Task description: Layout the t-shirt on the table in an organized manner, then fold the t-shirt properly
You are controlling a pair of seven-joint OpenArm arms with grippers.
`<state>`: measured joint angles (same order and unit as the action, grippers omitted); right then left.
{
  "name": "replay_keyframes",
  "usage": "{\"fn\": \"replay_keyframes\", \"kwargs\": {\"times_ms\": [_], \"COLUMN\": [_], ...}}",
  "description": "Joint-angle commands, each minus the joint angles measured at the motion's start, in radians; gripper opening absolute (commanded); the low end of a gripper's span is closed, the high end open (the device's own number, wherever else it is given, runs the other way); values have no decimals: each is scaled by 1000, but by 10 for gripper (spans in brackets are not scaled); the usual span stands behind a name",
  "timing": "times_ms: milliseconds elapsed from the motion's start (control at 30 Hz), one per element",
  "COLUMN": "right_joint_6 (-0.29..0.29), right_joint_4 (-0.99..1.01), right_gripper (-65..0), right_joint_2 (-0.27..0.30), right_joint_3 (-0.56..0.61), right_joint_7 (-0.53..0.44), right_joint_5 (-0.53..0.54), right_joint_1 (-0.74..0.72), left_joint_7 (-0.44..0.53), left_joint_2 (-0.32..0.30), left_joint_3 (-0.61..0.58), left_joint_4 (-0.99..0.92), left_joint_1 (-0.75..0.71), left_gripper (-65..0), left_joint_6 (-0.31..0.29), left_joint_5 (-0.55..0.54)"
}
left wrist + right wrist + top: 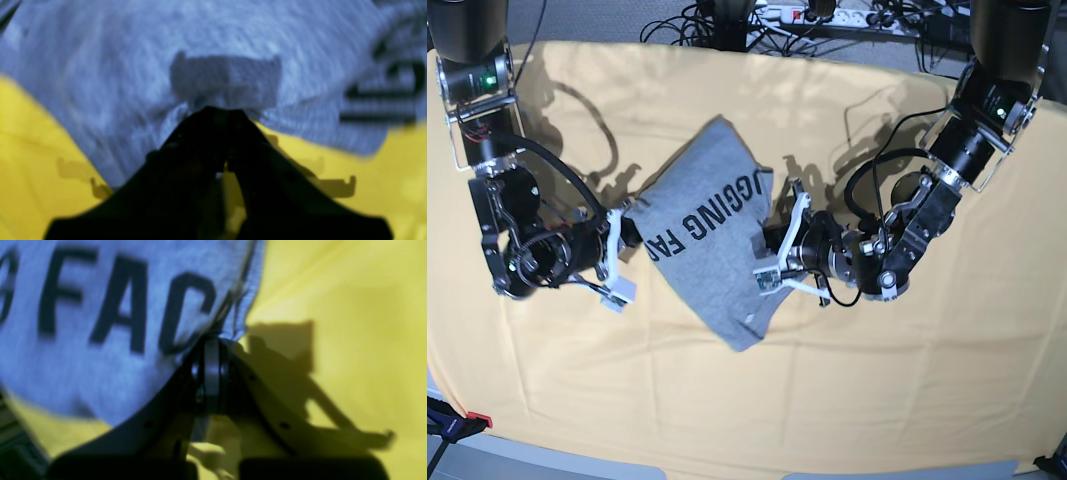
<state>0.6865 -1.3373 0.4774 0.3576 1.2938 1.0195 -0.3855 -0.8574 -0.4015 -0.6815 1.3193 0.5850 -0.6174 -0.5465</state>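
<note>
Base view shows the t-shirt [705, 235] bunched between the 2 arms, over the middle of the tabletop [877, 390], lettering up. The left gripper [777, 250] has its jaws clenched on one grey edge; the right gripper [623, 232] pinches the opposite edge beside the print. This looks like the layout step: next, the arms likely need to draw apart and spread the cloth flat. Right wrist view alone shows the seam [233, 300] at the jaws; base view alone shows the whole crumpled outline.
</note>
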Motion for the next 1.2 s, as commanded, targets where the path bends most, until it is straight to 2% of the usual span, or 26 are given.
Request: {"fn": "replay_keyframes", "kwargs": {"times_ms": [0, 67, 233, 367, 467, 567, 633, 700, 867, 967, 1067, 1167], "right_joint_6": [-2, -2, -3, -18, -16, -16, -21, -56, -92, -101, -145, -119], "right_joint_4": [-25, -50, -182, -336, -419, -438, -435, -435, -428, -427, -427, -427], "right_gripper": [-650, -650, -650, -650, -650, -650, -650, -650, -650, -650, -650, -650], "right_joint_2": [19, 25, 24, 22, 21, 9, -13, -37, -82, -124, -151, -162], "right_joint_3": [-6, -14, -101, -211, -290, -350, -389, -425, -443, -444, -443, -443], "right_joint_7": [-6, 3, 10, 10, 8, -39, -105, -161, -235, -239, -236, -216], "right_joint_5": [46, 79, 81, 65, 61, 12, -64, -122, -193, -243, -292, -262], "right_joint_1": [-7, 32, 154, 245, 317, 367, 380, 386, 386, 389, 410, 437], "left_joint_7": [20, 80, 204, 192, 106, -23, -130, -235, -465, -494, -495, -495], "left_joint_2": [2, 18, 62, 66, 66, 66, 65, 66, 63, 21, -24, -51], "left_joint_3": [8, 8, 8, 8, 25, 105, 206, 335, 650, 745, 770, 770], "left_joint_4": [-17, -63, -126, -126, -121, -108, -108, -108, -109, -110, -110, -110], "left_joint_1": [40, 60, 93, 137, 184, 225, 244, 249, 249, 229, 184, 136], "left_gripper": [-650, -650, -650, -650, -650, -650, -650, -650, -650, -650, -650, -650], "left_joint_6": [12, 12, 4, -30, -29, -50, -72, -75, -74, -74, -70, -70], "left_joint_5": [27, 49, 141, 129, 3, -158, -269, -390, -650, -695, -742, -750]}}
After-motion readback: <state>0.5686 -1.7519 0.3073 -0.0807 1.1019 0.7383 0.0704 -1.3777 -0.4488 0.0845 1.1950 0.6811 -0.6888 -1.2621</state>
